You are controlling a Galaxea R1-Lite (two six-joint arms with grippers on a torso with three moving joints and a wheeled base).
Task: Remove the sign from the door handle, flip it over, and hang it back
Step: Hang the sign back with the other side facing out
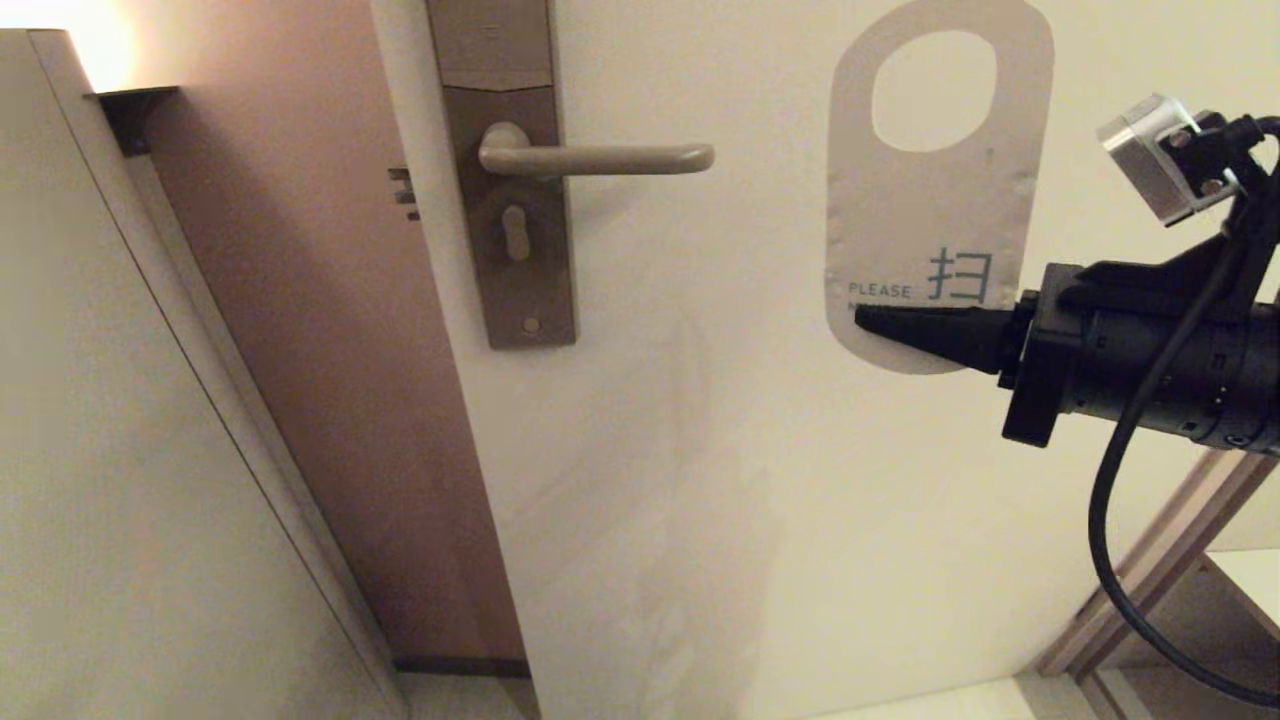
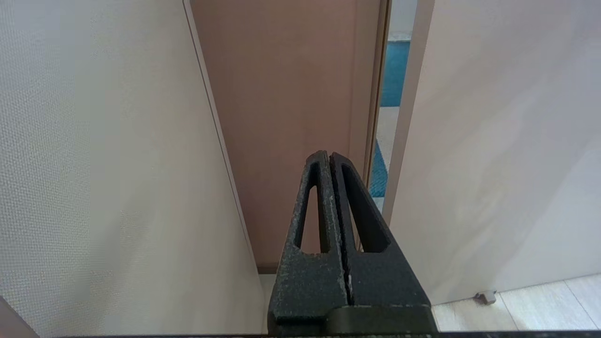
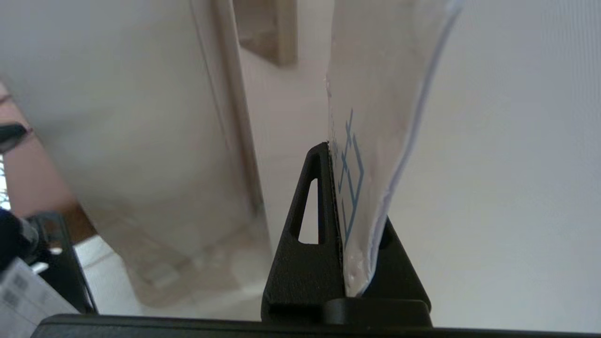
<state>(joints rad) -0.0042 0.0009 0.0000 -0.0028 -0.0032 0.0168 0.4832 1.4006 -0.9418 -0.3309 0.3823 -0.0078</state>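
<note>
The sign (image 1: 935, 200) is off the handle and stands upright in the air to the right of it, oval hole at the top, white side with "PLEASE" facing me. My right gripper (image 1: 862, 318) is shut on its lower rounded end. In the right wrist view the sign (image 3: 375, 117) rises edge-on between the black fingers (image 3: 305, 220). The door handle (image 1: 600, 157), a beige lever on a tall brown lock plate (image 1: 515, 180), is bare, its rounded end a short way left of the sign. My left gripper (image 2: 329, 157) is shut and empty, low by the door gap, out of the head view.
The white door (image 1: 750, 450) fills the middle, with its brown edge (image 1: 330, 350) and a grey wall (image 1: 100, 450) to the left. A wooden frame (image 1: 1160, 570) stands at the lower right. A doorstop (image 2: 486, 296) sits on the floor.
</note>
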